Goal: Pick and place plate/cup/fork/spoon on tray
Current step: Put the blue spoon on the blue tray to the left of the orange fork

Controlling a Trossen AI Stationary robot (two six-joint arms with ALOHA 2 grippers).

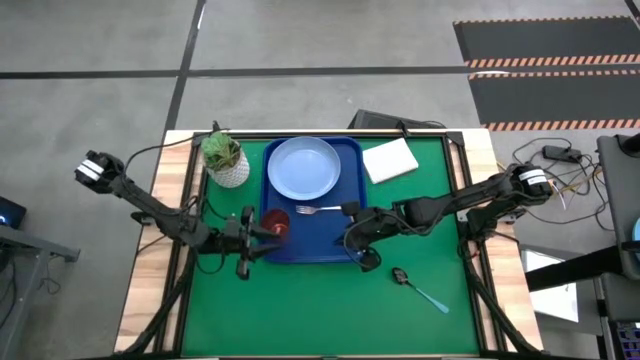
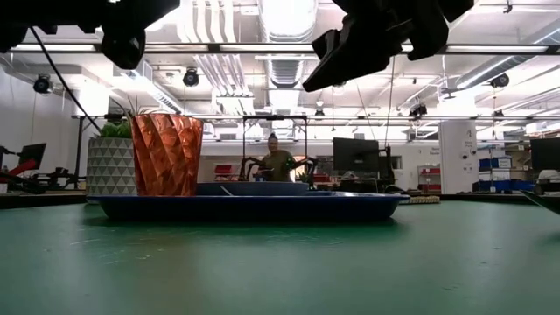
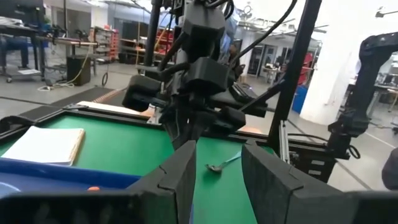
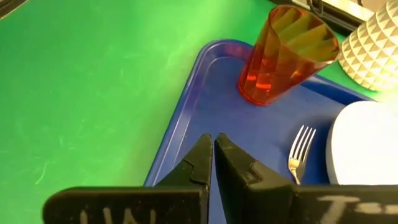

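The deep-blue tray lies mid-table on the green mat. On it rest the pale-blue plate at the far end, the red-brown cup upright at the near left corner, and the fork lying flat between them. The spoon lies on the mat, right of the tray and nearer. My left gripper is open and raised over the cup; the low view shows the cup standing free. My right gripper is shut and empty above the tray's near part, right of the cup.
A white pot with a green plant stands off the tray's far left corner. A white square pad lies at the far right. Bare green mat stretches along the table's near side. A person sits in the room behind the table.
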